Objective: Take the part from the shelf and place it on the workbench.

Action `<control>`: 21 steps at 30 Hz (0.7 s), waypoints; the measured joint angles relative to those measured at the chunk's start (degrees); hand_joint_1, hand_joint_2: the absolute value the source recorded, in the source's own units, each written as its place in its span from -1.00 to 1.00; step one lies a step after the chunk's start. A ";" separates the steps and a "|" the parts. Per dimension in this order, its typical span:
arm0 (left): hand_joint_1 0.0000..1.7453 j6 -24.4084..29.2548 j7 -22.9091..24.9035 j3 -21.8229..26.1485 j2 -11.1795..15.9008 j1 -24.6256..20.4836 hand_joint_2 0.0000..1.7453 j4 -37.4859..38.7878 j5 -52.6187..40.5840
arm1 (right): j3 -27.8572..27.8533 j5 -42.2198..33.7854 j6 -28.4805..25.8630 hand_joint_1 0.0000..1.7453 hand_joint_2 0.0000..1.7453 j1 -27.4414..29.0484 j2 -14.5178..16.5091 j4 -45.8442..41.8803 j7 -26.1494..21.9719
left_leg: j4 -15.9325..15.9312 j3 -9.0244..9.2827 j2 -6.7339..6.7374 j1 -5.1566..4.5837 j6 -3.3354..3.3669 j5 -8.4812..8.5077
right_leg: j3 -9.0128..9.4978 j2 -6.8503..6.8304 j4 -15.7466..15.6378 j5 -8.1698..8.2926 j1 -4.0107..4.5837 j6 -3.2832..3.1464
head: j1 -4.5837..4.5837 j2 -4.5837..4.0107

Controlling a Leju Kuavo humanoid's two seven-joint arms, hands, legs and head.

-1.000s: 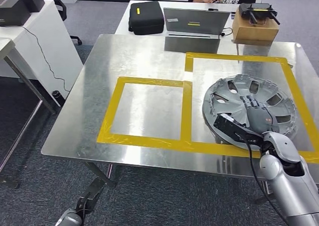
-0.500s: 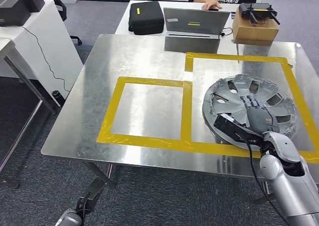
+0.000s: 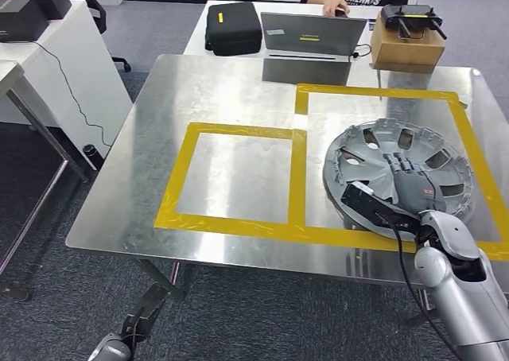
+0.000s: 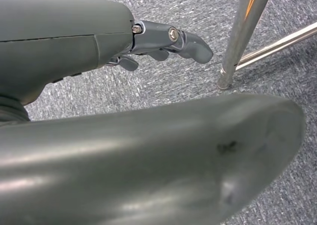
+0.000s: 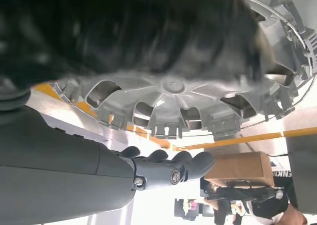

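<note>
The part (image 3: 399,174), a grey slotted wheel cover, lies flat on the metal worktop (image 3: 240,83), inside the larger of two yellow-taped rectangles (image 3: 462,122), toward the robot's right. It is round, so no long axis governs the approach. Its near rim sits just inside the tape line closest to the robot.

The right hand (image 3: 414,188) is over the part's near half, with the fingers (image 3: 401,164) extended over the hub toward the far rim. In the right wrist view the thumb (image 5: 176,168) lies close by the ribbed edge of the part (image 5: 176,101). The fingers are not grasping the rim; whether they are lying on the face cannot be told. Judgement: the part is already placed, so the coming move is a lift of the hand straight up and back, clear of the rim.

The left hand (image 4: 164,39) hangs low beside the worktop leg (image 4: 242,36) over grey carpet, fingers loose and apart, holding nothing, well apart from the part.

The smaller taped rectangle (image 3: 180,178) holds nothing. Beyond the worktop stand a black case (image 3: 233,29), a laptop (image 3: 312,33) and a cardboard box (image 3: 405,47).
</note>
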 joint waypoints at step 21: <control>-1.00 0.00 0.00 0.00 0.00 0.00 -1.00 0.00 0.05 | 0.00 0.00 0.00 -1.00 1.00 0.00 0.00 0.00 0.00 | 0.00 -0.01 0.00 0.00 0.00 0.00 | -0.01 0.00 0.00 0.00 0.00 0.00 | 0.00 0.00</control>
